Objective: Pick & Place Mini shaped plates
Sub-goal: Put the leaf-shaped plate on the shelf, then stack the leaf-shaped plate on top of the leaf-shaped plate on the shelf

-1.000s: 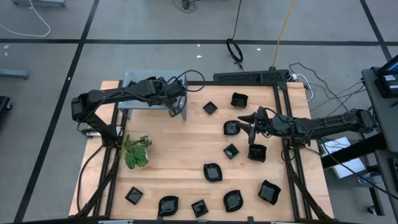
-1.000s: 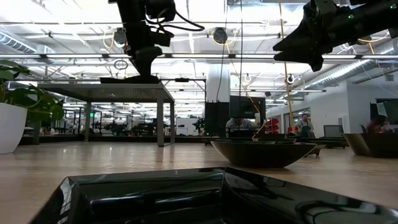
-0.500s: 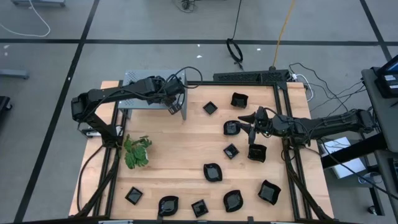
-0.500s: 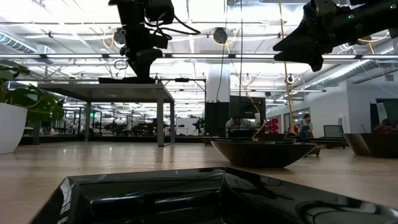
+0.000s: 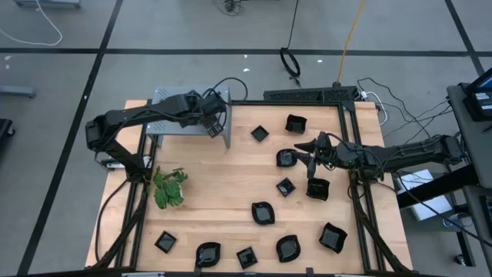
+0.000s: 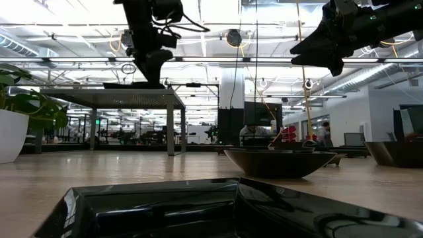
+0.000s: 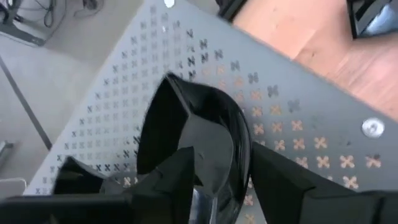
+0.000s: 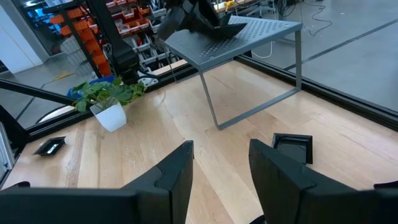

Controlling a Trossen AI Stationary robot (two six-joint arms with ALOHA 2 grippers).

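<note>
Fingers of the left gripper stand parted around a glossy black rounded plate lying on the grey perforated shelf.

The plate's rim sits between the two fingers; whether they touch it cannot be told. The right gripper hovers with fingers apart and empty over the wooden table, just beside a plate. About a dozen other mini plates lie scattered across the table, well apart from the potted plant.
</note>
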